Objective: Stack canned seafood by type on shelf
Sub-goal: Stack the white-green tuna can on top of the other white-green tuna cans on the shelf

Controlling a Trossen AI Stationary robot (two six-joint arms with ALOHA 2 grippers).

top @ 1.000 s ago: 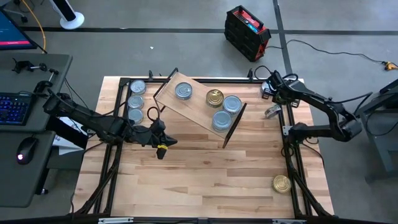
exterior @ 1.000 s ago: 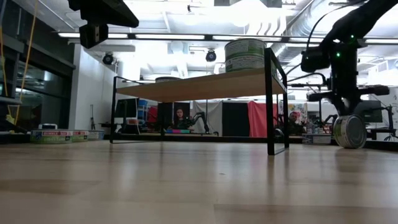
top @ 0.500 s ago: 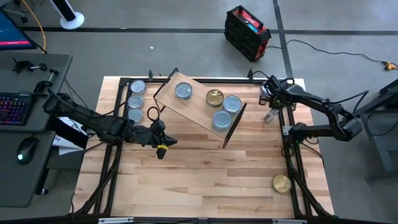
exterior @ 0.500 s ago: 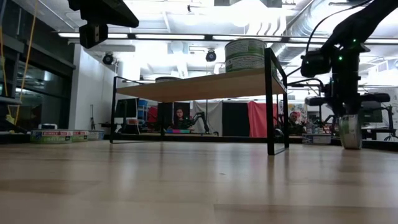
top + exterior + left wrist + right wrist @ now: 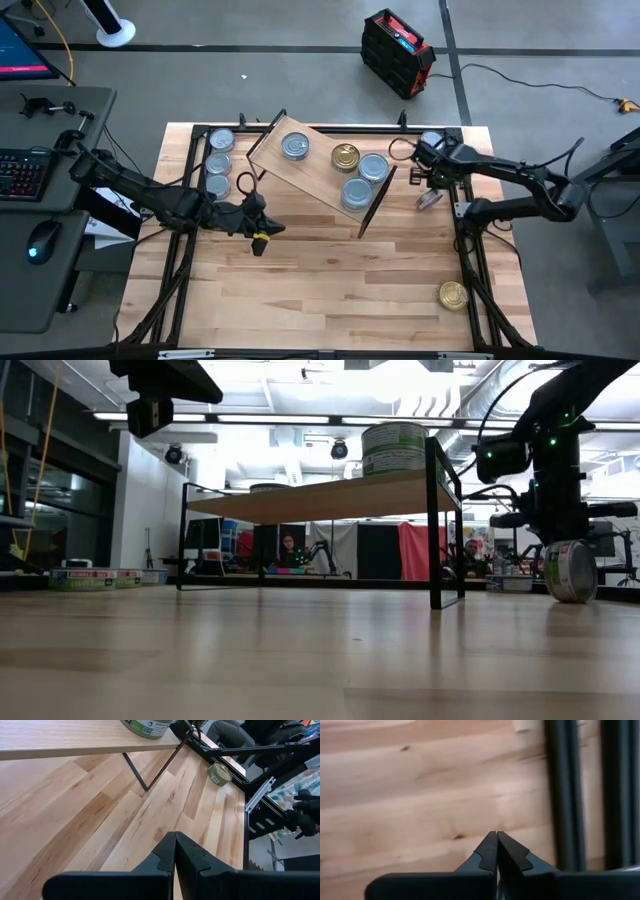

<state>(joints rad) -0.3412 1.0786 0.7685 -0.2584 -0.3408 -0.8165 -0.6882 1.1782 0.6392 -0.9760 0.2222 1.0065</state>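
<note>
The shelf (image 5: 318, 172) stands slantwise at the table's far middle, on thin black legs. It carries three silver-topped tins (image 5: 295, 147) and one gold-topped tin (image 5: 346, 157). Three more silver tins (image 5: 217, 163) sit in a row at the far left. Another gold tin (image 5: 452, 294) lies near the right near corner. One silver tin (image 5: 430, 197) stands on its rim right of the shelf, also in the low view (image 5: 571, 570). My right gripper (image 5: 556, 538) is shut just above it. My left gripper (image 5: 262, 236) hovers shut, left of the shelf's near end. My right gripper (image 5: 496, 851) is shut with nothing between its fingers, pointing down at the table. In the low view its tip stands right over the upended tin's top rim (image 5: 562, 546); I cannot tell whether it touches the tin.
Black frame rails (image 5: 462, 215) run along the table's left and right sides, and one lies close beside the right gripper. The shelf's black leg (image 5: 434, 530) stands between the upended tin and the table's middle. Bare planks (image 5: 330, 290) fill the near half.
My right gripper has moved from the far right corner toward the shelf and the near edge, staying low. The tin on its rim has shifted a little toward the near edge and turned about on its rim, showing first its face, then its side, then a slanted face.
</note>
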